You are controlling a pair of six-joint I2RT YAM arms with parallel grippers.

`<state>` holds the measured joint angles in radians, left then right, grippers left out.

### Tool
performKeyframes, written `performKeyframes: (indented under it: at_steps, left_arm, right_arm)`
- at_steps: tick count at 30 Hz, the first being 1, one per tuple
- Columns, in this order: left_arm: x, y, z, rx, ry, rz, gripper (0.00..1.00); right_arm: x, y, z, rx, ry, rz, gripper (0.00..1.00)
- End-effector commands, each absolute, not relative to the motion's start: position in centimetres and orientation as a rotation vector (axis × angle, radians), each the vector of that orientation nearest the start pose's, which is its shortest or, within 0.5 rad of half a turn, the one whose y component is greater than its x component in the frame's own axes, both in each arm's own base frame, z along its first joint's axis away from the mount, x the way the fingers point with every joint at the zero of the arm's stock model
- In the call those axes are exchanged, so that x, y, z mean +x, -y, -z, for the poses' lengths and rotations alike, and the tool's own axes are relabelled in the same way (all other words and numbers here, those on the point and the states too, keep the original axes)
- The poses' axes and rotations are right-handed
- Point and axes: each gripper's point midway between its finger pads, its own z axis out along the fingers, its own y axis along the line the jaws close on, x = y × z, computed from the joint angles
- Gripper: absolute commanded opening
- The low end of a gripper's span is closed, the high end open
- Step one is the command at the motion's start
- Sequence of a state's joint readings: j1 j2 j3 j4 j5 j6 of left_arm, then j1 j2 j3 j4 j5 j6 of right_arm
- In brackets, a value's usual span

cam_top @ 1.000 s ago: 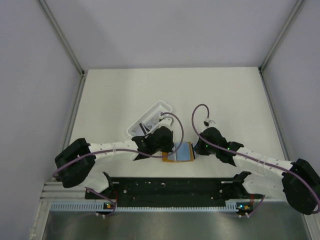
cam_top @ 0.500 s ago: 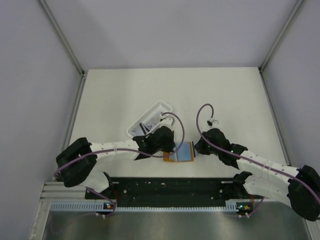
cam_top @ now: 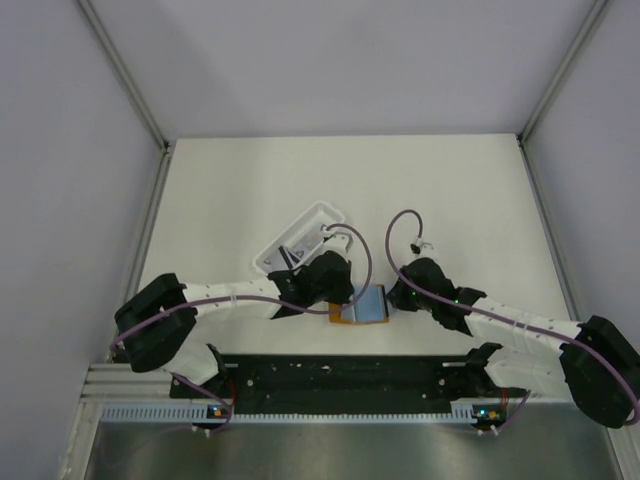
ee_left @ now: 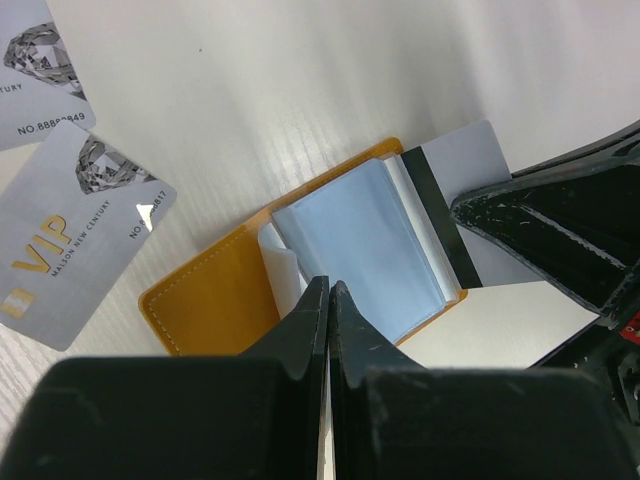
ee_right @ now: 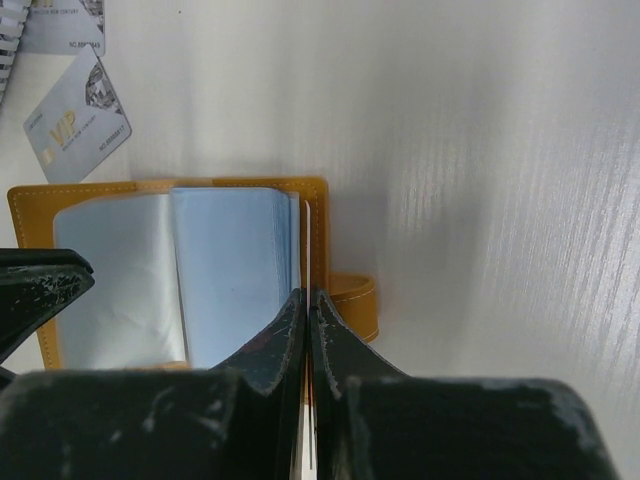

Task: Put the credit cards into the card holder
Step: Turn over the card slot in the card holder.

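Pins open the flat orange-tan rectangular card holder (ee_left: 205, 300), lying on the white bench (ee_left: 300, 80) between the arms, with the left hand (ee_left: 328, 292) closed, apparently on a pale inner leaf. Grips a white black-striped credit card (ee_left: 462, 160) in the closed right hand (ee_right: 308, 298), at the holder's right edge, not yet seated. Left to do: two silver VIP credit cards (ee_left: 75, 240) just beside. Probably early.
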<state>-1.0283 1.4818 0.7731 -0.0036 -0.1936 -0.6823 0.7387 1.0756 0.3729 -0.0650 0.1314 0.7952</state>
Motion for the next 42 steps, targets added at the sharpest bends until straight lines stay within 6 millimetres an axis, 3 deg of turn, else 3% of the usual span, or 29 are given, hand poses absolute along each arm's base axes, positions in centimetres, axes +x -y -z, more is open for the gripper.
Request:
performKeyframes:
  at_steps: [1,10,24,33,42]
  left_arm:
    - [21.2,35.7,-9.9,0.329,-2.27,0.776,0.0]
    - [19.2,39.4,-8.9,0.464,-2.245,0.836,0.0]
    - [19.2,40.1,-4.5,0.365,-2.31,0.827,0.0]
    - [18.8,34.9,-0.1,0.315,-2.442,0.628,0.0]
    - [17.5,30.4,1.1,0.251,-2.473,0.563,0.0]
  right_arm:
    - [20.2,-18.6,-2.8,0.138,-2.425,-0.515,0.0]
    - [19.6,-17.3,-1.9,0.106,-2.457,-0.398,0.0]
    - [18.9,-17.1,-1.2,0.126,-2.472,-0.416,0.0]
    - [18.6,-16.7,-0.5,0.137,-2.487,-0.392,0.0]
    - [18.2,-16.0,0.2,0.153,-2.496,-0.366,0.0]
